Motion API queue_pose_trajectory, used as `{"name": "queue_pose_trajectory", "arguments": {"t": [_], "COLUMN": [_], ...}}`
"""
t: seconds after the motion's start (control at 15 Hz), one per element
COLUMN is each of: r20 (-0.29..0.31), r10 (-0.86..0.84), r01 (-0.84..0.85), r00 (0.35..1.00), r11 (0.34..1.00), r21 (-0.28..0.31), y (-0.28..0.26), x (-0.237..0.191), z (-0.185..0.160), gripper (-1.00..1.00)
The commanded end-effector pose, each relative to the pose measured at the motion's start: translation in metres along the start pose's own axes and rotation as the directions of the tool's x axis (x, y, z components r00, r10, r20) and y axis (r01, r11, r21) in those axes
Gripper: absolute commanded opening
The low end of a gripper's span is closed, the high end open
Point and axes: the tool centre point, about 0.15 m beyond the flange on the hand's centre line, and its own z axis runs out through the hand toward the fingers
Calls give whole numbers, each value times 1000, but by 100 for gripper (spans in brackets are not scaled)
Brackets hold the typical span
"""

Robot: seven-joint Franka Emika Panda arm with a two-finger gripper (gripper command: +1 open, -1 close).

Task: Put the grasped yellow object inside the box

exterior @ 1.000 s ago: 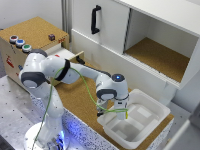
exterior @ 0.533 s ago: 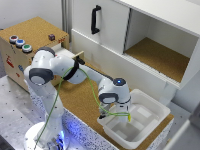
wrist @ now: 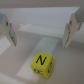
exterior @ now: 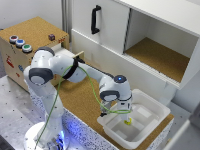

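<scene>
The yellow object (wrist: 42, 65) is a small yellow cube marked with a black "N". It lies on the floor of the white box (exterior: 155, 111), and in the exterior view it shows as a tiny yellow spot (exterior: 128, 121) inside the tub. My gripper (exterior: 124, 111) hangs just above it, inside the tub's rim. In the wrist view my gripper (wrist: 39, 40) is open, with its fingers (wrist: 71, 30) spread wide on either side. The cube sits between and below them, touching neither.
A cork-topped wooden box with buttons (exterior: 30, 37) stands at the exterior view's left. A white cabinet with a black handle (exterior: 95, 19) and an open compartment (exterior: 157, 55) runs along the back. A thin yellow-green cable (exterior: 95, 95) trails along the arm over the cork tabletop (exterior: 80, 100).
The arm has shifted slightly, bringing the hand a little lower over the tub. The yellow cube now lies free on the tub floor.
</scene>
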Motion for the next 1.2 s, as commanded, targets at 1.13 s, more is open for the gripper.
{"name": "queue_pose_trajectory", "arguments": {"t": [1.13], "r20": [-180], "r10": [-194], "r01": [229], "r00": [964], "r11": [953], "r21": [200], "y": [-62], "x": [-154], "z": [-215], "gripper": [100]}}
